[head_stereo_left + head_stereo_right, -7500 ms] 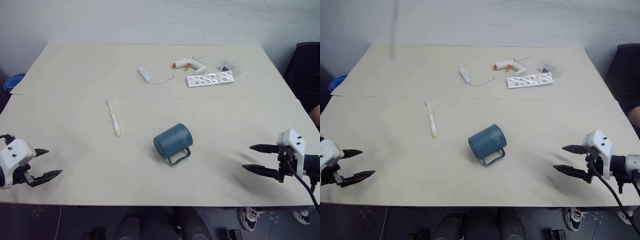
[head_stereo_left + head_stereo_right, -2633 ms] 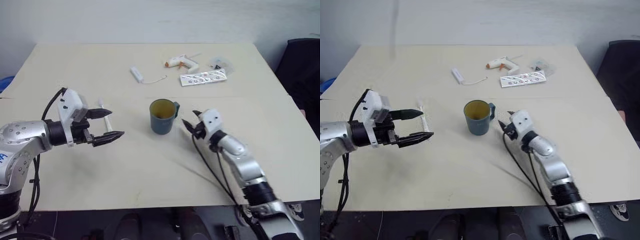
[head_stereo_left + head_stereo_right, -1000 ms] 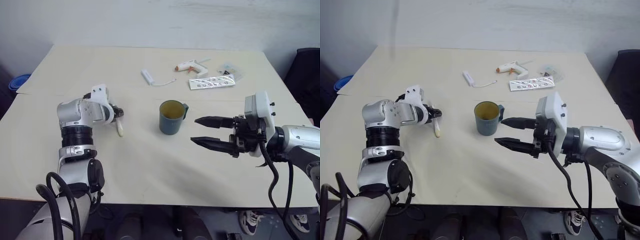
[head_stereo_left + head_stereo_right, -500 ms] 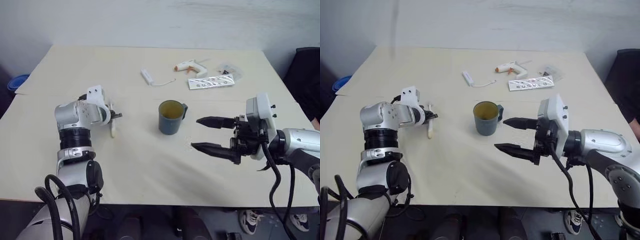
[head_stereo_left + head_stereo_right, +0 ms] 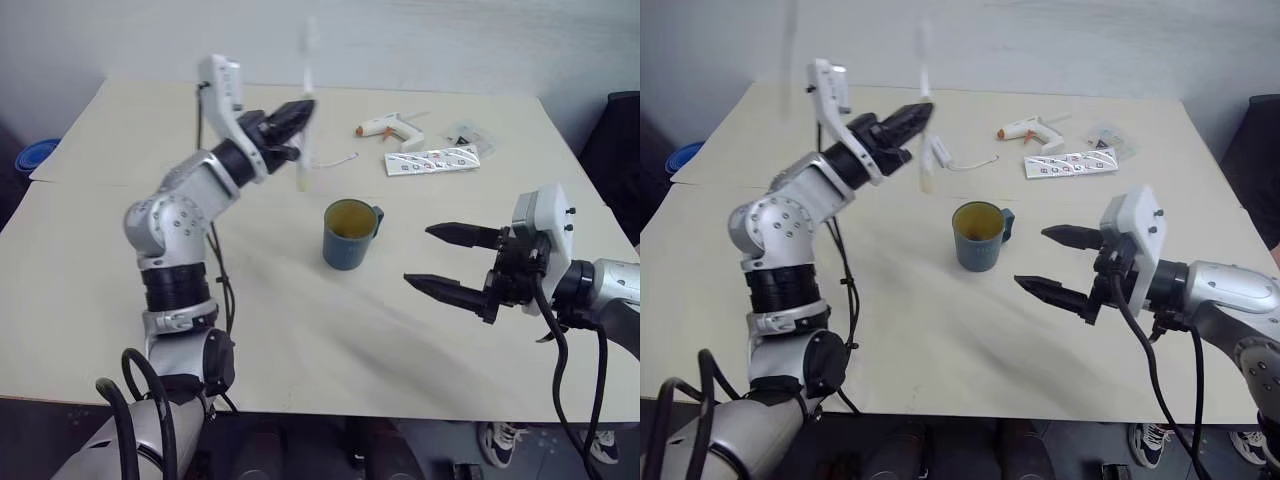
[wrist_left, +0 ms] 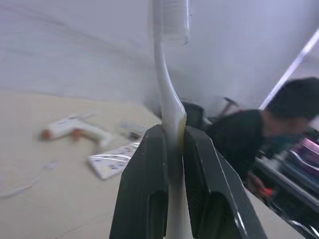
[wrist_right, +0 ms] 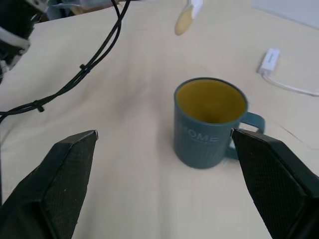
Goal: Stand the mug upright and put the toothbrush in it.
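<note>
Upright, the mug [image 5: 349,232] holds nothing; left gripper [image 5: 287,118] pinches the toothbrush [image 6: 169,99], right gripper [image 5: 438,262] gapes empty.

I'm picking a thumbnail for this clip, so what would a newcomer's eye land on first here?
First, the left gripper raised high over the table, shut on the toothbrush, which it holds upright with the bristles on top. Next, the blue mug standing upright mid-table, its yellow inside showing. Then the right gripper, open wide, hanging level on the mug's handle side and apart from it.
</note>
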### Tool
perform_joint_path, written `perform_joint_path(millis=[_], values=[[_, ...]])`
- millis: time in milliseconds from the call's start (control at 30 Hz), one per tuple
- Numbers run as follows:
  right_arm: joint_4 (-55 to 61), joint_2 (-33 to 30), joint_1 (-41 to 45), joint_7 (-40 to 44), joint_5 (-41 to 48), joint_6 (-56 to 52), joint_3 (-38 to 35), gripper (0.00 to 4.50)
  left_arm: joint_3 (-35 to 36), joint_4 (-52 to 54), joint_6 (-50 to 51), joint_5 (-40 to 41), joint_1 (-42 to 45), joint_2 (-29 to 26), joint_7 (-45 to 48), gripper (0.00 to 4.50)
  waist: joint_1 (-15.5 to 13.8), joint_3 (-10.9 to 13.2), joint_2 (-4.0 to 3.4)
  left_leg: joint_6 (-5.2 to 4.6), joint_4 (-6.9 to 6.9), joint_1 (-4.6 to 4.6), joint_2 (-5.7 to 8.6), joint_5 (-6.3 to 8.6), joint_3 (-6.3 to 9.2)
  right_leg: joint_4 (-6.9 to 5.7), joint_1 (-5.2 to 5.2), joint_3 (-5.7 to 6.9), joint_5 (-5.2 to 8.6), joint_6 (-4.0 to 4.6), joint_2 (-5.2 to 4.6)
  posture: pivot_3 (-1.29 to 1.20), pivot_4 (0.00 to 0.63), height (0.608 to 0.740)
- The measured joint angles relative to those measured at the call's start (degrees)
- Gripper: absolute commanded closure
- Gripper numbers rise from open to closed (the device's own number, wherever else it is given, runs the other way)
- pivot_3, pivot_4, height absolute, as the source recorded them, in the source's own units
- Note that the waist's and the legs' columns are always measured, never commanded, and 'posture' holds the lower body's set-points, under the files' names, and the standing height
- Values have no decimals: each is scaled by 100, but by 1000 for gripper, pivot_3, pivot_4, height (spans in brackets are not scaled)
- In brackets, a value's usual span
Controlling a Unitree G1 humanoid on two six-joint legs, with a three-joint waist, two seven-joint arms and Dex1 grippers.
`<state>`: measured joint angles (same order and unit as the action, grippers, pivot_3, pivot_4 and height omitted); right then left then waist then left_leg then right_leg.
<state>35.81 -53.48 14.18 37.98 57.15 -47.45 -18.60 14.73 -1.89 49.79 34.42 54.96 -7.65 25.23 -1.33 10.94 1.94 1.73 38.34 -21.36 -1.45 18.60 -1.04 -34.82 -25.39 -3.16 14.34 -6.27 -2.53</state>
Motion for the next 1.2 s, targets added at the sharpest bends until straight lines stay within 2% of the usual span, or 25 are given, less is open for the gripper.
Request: perform_joint_path(millis=[100, 200, 400, 467, 600, 833, 900, 1033, 1200], values=[[23, -1, -99, -121, 27, -45, -94, 51, -723, 102, -544, -236, -228, 39, 337, 4315, 10, 0, 0, -5, 1, 13, 1, -4, -12, 5, 0, -21, 0, 0, 11, 0, 150, 740], [68, -1, -128, -248, 83, -112, -232, 51, -1149, -19, -1125, -586, -355, 71, 463, 4315, 22, 0, 0, -16, 1, 18, 1, -13, -14, -1, 1, -30, -4, 1, 16, 0, 150, 740], [209, -1, -140, -440, 248, -150, -245, 51, -1412, -658, -2197, -1102, -428, 113, 507, 4315, 22, 0, 0, -24, 1, 14, 1, -18, -12, -2, 1, -30, -7, 0, 19, 0, 150, 740], [209, -1, -140, -486, 263, -150, -245, 0, -1405, -828, -2476, -1167, -429, 175, 501, 3616, 6, 0, 0, -26, 0, 13, 1, -17, -12, 2, 1, -30, -9, -2, 18, 0, 150, 740], [202, -1, -112, -516, 265, -148, -238, 0, -1425, -998, -2774, -1227, -529, 251, 564, 2544, 2, 0, 0, -28, 0, 10, 2, -16, -15, 11, 1, -31, -12, -8, 16, 0, 150, 740], [62, -1, -25, -438, 221, -139, -196, 0, -1458, -513, -2493, -1174, -992, 26, 693, 451, 13, 0, 0, -28, 2, 14, 0, -16, -14, 2, 1, -33, -12, -7, 17, 0, 150, 740], [-24, -1, 27, -388, 131, -128, -159, 0, -1395, -110, -2288, -1097, -1170, -252, 715, 35, 36, 0, 0, -29, 0, 17, -2, -16, -16, -2, 1, -35, -12, -7, 18, 0, 150, 740], [-122, -85, -23, -121, -4, -124, -137, 0, -1191, 600, -1572, -750, -1491, -1438, 1202, 35, 117, 0, -2, -29, -4, 19, -9, -16, -13, -9, -2, -29, -7, 2, 21, 0, 150, 740], [-417, -468, -368, 629, -285, -46, -130, 0, -822, 1122, -1289, -502, -2028, -3827, 2857, 35, 176, 1, -3, -28, -15, 24, -14, -15, -20, -13, -10, -25, 4, 21, 23, 0, 150, 740]])
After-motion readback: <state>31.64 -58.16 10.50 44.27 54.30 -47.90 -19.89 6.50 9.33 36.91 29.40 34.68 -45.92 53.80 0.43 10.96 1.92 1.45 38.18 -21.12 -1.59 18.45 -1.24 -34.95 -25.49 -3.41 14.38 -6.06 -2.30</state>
